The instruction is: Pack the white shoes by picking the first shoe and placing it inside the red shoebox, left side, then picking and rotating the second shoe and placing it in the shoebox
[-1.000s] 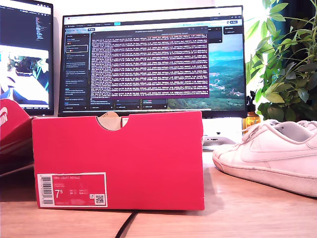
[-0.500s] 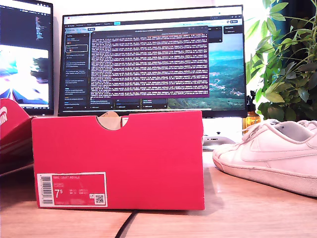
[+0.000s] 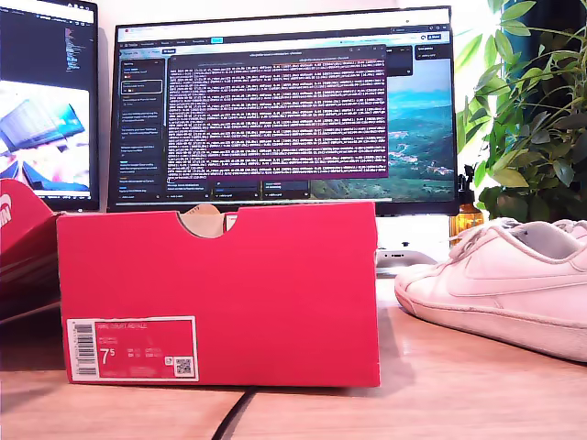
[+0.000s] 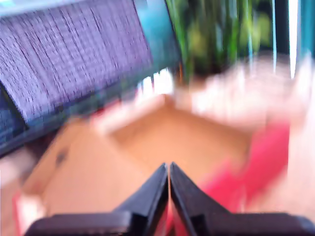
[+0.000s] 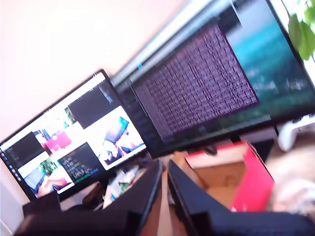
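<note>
Red shoebox (image 3: pixel 220 293) stands on the wooden bench (image 3: pixel 459 394), centre-left in the exterior view, one end wall facing the camera. White barcode label (image 3: pixel 131 348) sits low on that wall toward the exterior view's left, and a half-round notch (image 3: pixel 205 225) is cut in the top edge. One white shoe (image 3: pixel 500 284) lies sole-down on the bench to the exterior view's right of the box, apart from it, toe toward the box, heel cut off by the frame edge. A white shape shows just behind its collar; cannot tell what it is.

My first gripper (image 4: pixel 169 169): the view is heavily motion-blurred, jaws clenched tip to tip, nothing held. The box's brown inside and a red wall show past the tips.

My second gripper (image 5: pixel 164 167): jaws drawn in to a thin slit, empty, the open box beyond them.

A red lid piece (image 3: pixel 18 247) with a white logo sits at the exterior view's left edge, beside the box. A black cable (image 3: pixel 234 417) runs out from under the box toward the camera. Behind are a wide monitor (image 3: pixel 284 110) full of text, a second monitor (image 3: pixel 46 101) on the exterior view's left, and a plant (image 3: pixel 527 101) and an amber bottle (image 3: pixel 466 220) on its right.
</note>
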Robot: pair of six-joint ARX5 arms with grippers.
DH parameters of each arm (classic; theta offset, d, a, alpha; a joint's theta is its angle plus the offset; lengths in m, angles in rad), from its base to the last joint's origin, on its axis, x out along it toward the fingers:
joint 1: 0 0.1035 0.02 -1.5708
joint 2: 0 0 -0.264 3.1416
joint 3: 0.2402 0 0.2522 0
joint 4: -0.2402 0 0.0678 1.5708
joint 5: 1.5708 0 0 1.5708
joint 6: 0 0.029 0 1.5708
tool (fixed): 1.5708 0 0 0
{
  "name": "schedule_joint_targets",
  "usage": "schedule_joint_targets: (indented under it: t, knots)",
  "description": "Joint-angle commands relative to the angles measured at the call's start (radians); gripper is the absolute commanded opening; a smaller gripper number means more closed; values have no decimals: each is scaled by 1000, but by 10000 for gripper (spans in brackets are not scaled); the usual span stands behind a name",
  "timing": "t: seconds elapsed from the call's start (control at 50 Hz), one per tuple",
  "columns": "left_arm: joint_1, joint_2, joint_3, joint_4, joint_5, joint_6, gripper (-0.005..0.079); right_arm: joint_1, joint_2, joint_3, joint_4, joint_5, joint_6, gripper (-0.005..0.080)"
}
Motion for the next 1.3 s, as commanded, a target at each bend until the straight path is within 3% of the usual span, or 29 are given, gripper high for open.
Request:
schedule_joint_targets:
  t: [0.0,0.02,0.04,0.08,0.1,0.26,0.5,0.7,0.84,1.08,1.28]
  knots:
    - [-21,50,7,-83,-50,133,-19,-1,66,30,-27,7,-4,-10]
    - [-29,61,14,-107,-74,133,-19,-1,84,45,-34,7,-8,-10]
    - [-37,72,19,-127,-93,209,-19,-1,103,60,-37,7,-10,-10]
    - [-55,94,27,-155,-126,209,-19,-1,144,92,-51,10,-10,-10]
    - [-65,106,30,-165,-144,281,-19,-1,168,109,-60,13,-9,-10]
    - [-168,179,41,-183,-283,401,-19,-1,370,263,-156,16,-57,-10]
    - [-356,308,43,-176,-442,418,-19,-1,657,462,-264,9,-118,-10]
    - [-489,437,43,-105,-607,418,-19,32,851,604,-455,-14,-224,-7]
    - [-520,530,43,-28,-668,417,-19,89,943,669,-592,-13,-336,-5]
    - [-520,700,43,90,-674,417,-19,183,1029,702,-702,-6,-430,1]
    - [-520,802,43,222,-673,417,-19,227,1062,702,-742,106,-481,1]
